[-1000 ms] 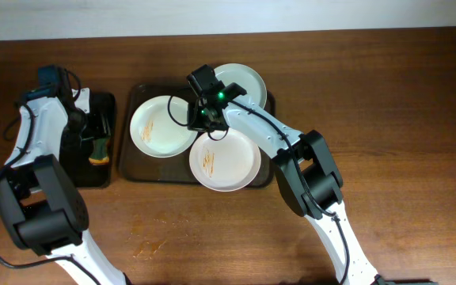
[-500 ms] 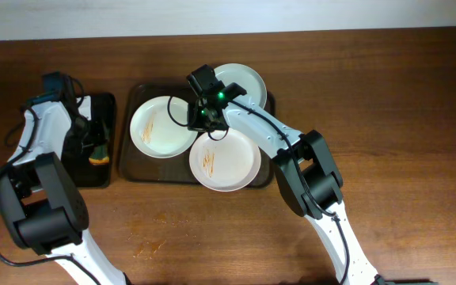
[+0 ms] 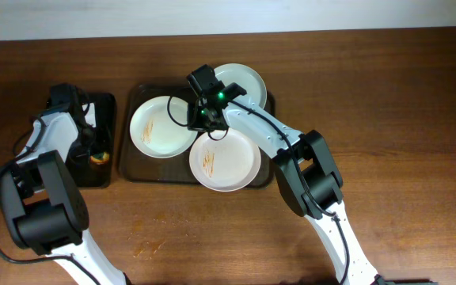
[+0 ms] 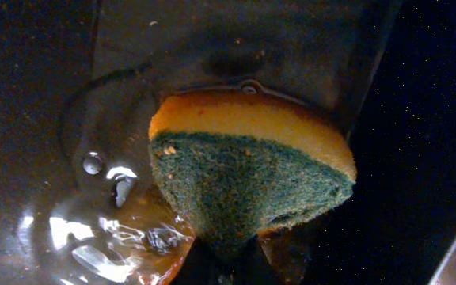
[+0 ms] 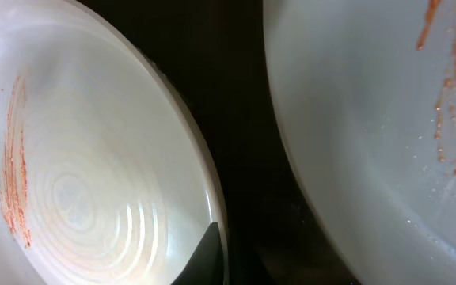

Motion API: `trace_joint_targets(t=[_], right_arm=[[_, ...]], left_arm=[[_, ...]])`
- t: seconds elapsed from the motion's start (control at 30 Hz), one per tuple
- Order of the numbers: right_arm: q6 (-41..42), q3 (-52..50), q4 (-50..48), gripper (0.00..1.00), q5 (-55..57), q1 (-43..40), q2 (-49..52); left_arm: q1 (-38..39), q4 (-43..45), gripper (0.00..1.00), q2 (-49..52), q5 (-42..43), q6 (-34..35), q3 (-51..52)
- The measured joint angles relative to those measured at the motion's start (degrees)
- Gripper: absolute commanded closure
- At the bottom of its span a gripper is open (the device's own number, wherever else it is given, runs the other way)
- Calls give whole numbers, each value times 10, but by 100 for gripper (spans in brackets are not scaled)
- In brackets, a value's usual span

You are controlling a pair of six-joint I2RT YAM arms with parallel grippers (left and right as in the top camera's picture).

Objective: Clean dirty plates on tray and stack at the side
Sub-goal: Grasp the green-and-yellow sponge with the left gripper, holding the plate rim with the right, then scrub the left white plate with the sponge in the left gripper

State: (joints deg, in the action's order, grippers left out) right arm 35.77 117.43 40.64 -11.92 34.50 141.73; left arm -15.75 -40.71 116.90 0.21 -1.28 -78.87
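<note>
Three white plates lie on the dark-brown tray (image 3: 135,172): a left plate (image 3: 161,128), a back plate (image 3: 244,84) and a front plate (image 3: 226,162). Orange streaks mark the left plate (image 5: 77,158) and the front plate (image 5: 370,119). My right gripper (image 3: 206,117) is shut on the left plate's right rim, with one dark finger (image 5: 206,255) lying inside the rim. My left gripper (image 3: 93,147) is over the small black tray, shut on an orange sponge with a green scouring face (image 4: 252,174). The sponge (image 3: 98,157) is pinched at its lower tip between the jaws (image 4: 240,265).
The small black tray (image 3: 107,176) sits left of the brown tray, and its floor (image 4: 93,87) is wet with puddles. Bare wooden table (image 3: 386,119) lies to the right and in front. The plates' rims lie a narrow gap apart mid-tray.
My left gripper has come down toward the near end of the black tray and closed on the sponge. The right arm and the plates have not moved.
</note>
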Motion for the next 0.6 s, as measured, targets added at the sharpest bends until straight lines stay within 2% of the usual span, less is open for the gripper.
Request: trace_joint_targets(t=[0.13,0.37,0.5,0.6], right_arm=[[0,0,0,96,0,0,0],[0,0,-3,96,0,0,0],[0,-1,-4,96,-2,0,0],[0,-1,-4,96,-2,0,0]], left_arm=[[0,-19,99,0,14,0,-14],[16,-93,99,-26,79,-50,-133],[71,-82,99,-29,133,-102,-138],[130,-63,99,-29,132,-123,-138]])
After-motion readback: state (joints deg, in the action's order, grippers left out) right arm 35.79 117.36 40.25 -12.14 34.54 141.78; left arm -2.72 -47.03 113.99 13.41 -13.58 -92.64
